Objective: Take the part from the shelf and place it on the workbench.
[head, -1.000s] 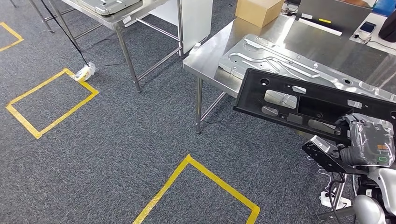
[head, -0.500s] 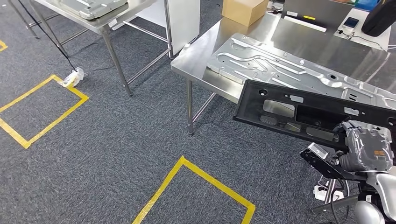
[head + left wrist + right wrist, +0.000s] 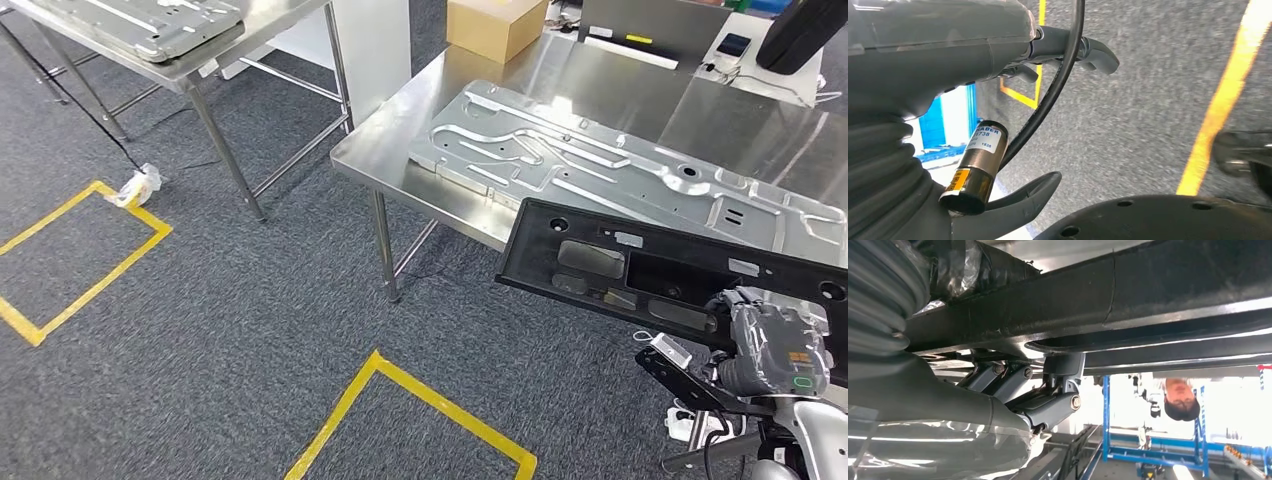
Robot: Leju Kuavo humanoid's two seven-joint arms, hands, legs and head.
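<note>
Steel bench (image 3: pixel 400 140) at upper right, on thin metal legs. Flat on it: a long stamped silver metal panel (image 3: pixel 600 165) running along the near edge; a cardboard box (image 3: pixel 497 25) at the far corner. At the bench's far edge, an upright dark panel; a small dark device (image 3: pixel 732 45) on a white table behind the bench. Second steel bench (image 3: pixel 215 55) at upper left, carrying another silver panel (image 3: pixel 150 20). Grey carpet floor (image 3: pixel 250 300) below, marked with yellow tape rectangles (image 3: pixel 410 385); a crumpled white wrapper (image 3: pixel 135 185) beside one of them.
</note>
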